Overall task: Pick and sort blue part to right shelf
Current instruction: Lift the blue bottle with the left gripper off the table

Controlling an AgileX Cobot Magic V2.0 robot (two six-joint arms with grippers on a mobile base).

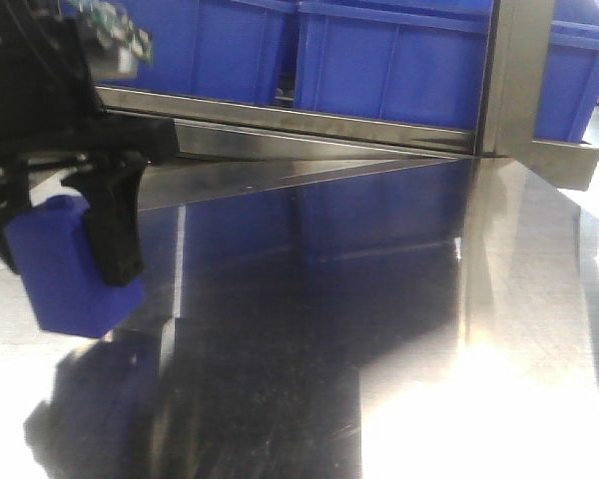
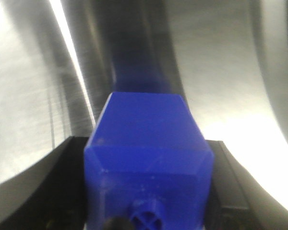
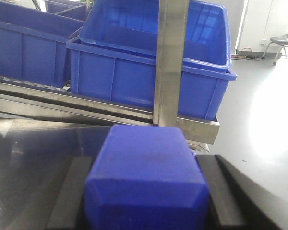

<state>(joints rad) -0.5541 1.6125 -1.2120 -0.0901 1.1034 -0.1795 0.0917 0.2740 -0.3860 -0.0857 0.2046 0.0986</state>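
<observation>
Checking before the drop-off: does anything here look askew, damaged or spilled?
Nothing stands out. The left fingers grip the blue part centred, the right fingers hold a second blue block, and the bins on the shelf look intact.

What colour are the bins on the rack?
The bins are plain blue; clearest in the right wrist view.

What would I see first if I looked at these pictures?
A deep-blue plastic block pinched in the left black claw, over the shiny steel table at the front view's left edge. Behind, big open blue plastic bins sit in the steel-framed shelf. The right claw grips a second blue block.
</observation>
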